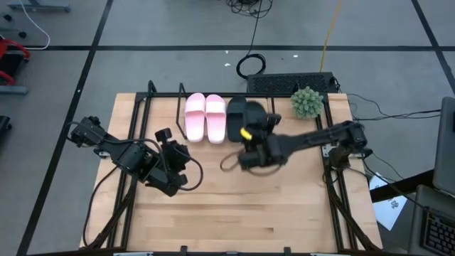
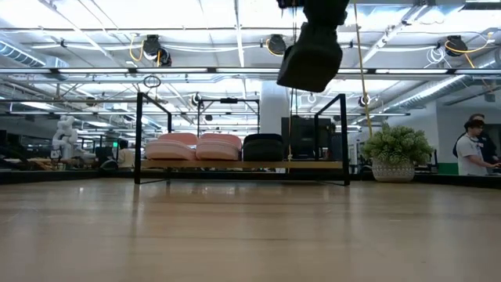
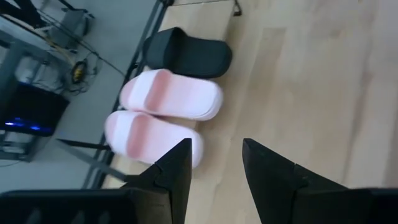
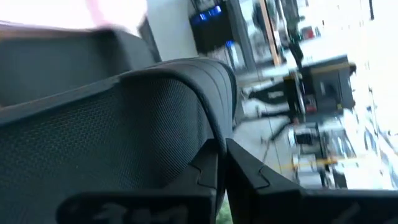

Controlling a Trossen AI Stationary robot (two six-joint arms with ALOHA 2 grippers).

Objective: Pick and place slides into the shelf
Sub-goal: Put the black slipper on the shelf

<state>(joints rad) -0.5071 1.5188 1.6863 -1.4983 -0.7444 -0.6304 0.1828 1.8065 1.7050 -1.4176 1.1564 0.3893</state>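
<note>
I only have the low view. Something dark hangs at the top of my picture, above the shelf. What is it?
Observer: It's a black slide. The right wrist view shows the right gripper shut on it.
Operator: Where is the left arm? I can't see it.
Observer: In the high view the left gripper hovers over the table, short of the pink slides, open and empty.
Operator: How is the held one lined up?
Observer: From above, it hangs just right of the shelved black slide.

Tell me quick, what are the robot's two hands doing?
Left gripper: open, holding nothing, over the table.
Right gripper: shut on a black slide, lifted near the shelf.
</note>
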